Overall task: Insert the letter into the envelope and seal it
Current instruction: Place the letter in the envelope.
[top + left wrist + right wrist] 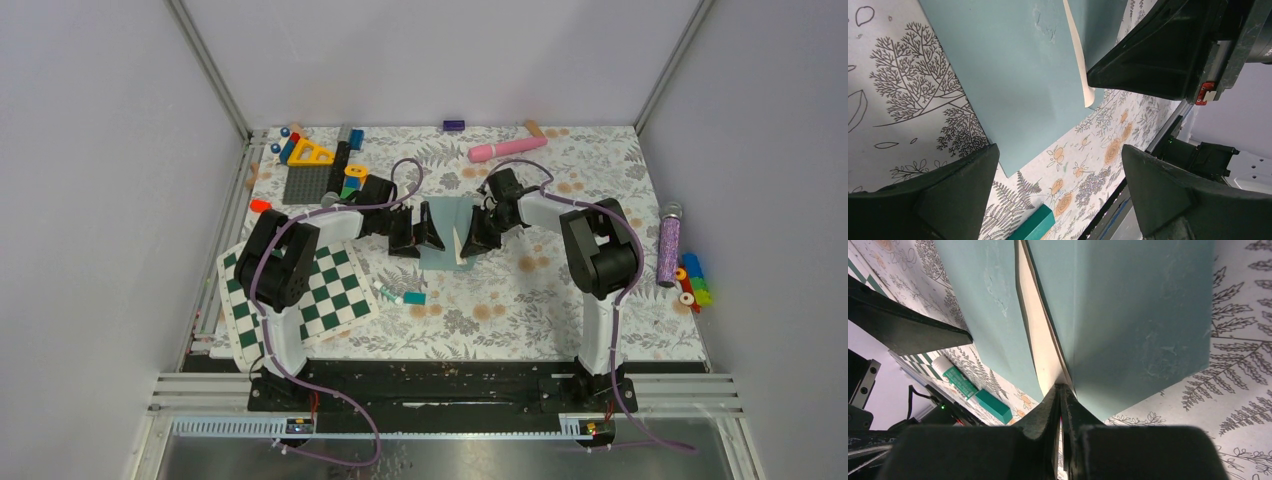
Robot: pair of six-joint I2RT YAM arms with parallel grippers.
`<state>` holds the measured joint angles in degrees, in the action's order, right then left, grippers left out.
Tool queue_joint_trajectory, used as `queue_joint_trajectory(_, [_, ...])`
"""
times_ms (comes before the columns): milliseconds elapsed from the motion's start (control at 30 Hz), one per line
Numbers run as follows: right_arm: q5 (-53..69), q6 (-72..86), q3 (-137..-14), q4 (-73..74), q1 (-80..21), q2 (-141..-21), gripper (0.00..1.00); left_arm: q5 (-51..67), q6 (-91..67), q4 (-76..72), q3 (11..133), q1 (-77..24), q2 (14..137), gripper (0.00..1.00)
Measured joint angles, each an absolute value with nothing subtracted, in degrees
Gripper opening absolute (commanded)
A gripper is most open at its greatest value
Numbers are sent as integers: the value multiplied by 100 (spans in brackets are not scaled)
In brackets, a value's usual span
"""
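Floral table mat (500, 310) is spread under both arms, and the checkerboard (330, 290) is parked back behind the left gripper (1059, 152). That one's jaws are spread wide with nothing held, and a corner of the envelope (1018, 75) is seen lying flat between its fingers. The right gripper (1060, 392) is pinched tight, and it looks like the letter (1040, 340) is caught by its edge. The cream sheet is lying flat straight ahead of the fingertips, sandwiched between the envelope's body and its lifted flap. A glue stick (955, 377) and a small teal block (993, 407) are left off to the left gripper's side.
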<state>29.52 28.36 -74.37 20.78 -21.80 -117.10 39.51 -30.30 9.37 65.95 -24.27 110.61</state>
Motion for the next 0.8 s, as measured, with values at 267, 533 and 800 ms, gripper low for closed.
queue_joint_trajectory(267, [2987, 2840, -7437, 2018, -2073, -11708, 17, 3942, -3048, 939, 6595, -2451, 11059, 99])
queue_joint_trajectory(533, [3111, 2808, -7579, 1999, -1675, -11705, 32, 3942, -3048, 939, 6595, -2508, 11059, 99])
queue_joint_trajectory(800, [3103, 2674, -8066, 2038, -1601, -11725, 35, 3944, -3048, 945, 6595, -2508, 11059, 99])
